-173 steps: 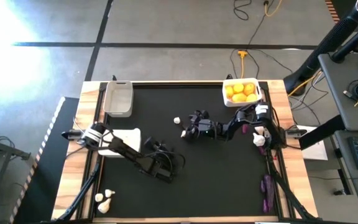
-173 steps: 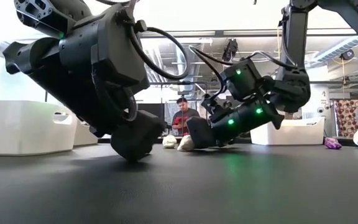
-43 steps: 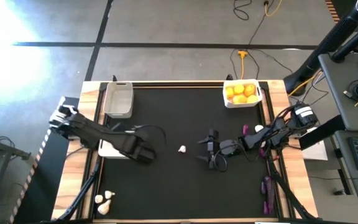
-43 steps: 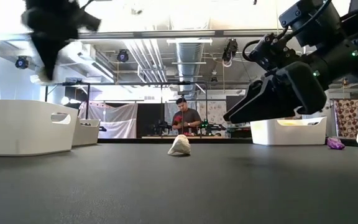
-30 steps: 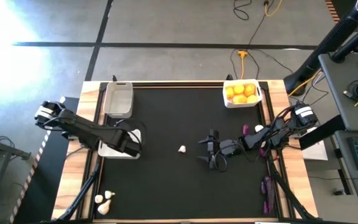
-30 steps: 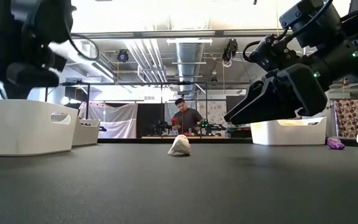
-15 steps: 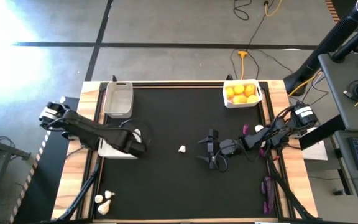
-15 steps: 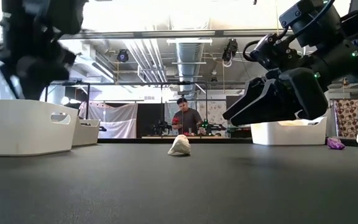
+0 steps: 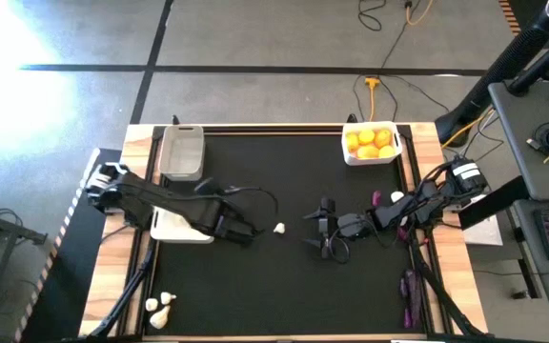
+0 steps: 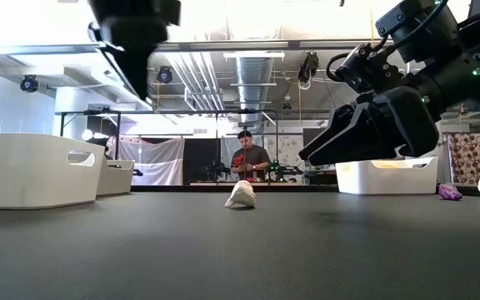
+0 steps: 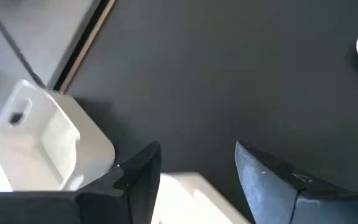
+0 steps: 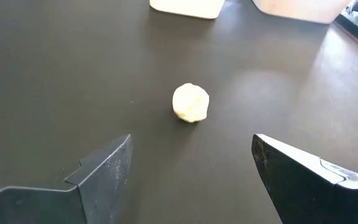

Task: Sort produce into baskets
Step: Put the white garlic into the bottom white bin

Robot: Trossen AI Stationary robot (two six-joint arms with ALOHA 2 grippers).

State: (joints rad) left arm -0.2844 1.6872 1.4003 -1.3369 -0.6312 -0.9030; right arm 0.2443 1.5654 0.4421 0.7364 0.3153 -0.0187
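A whitish garlic bulb (image 9: 278,228) lies on the black mat near the table's middle; it also shows in the low view (image 10: 241,194) and the right wrist view (image 12: 191,102). My left gripper (image 9: 249,232) hangs above the mat just left of the bulb, open and empty (image 11: 197,146). My right gripper (image 9: 311,229) is just right of the bulb, open and empty (image 12: 192,142), fingers pointing at it. A white basket (image 9: 371,143) at the far right holds yellow and orange citrus. A greyish basket (image 9: 181,151) stands at the far left, and a white basket (image 9: 174,224) below my left arm.
Three garlic bulbs (image 9: 160,305) lie at the near left corner of the black mat. Dark purple eggplant pieces lie at the right edge (image 9: 410,291) and near my right arm (image 9: 377,198), beside another bulb (image 9: 398,198). A person (image 10: 246,158) stands far behind the table.
My left gripper has gone from over the white basket toward the table's right edge, and now hangs close to the garlic bulb in the middle. The bulb has stayed where it was.
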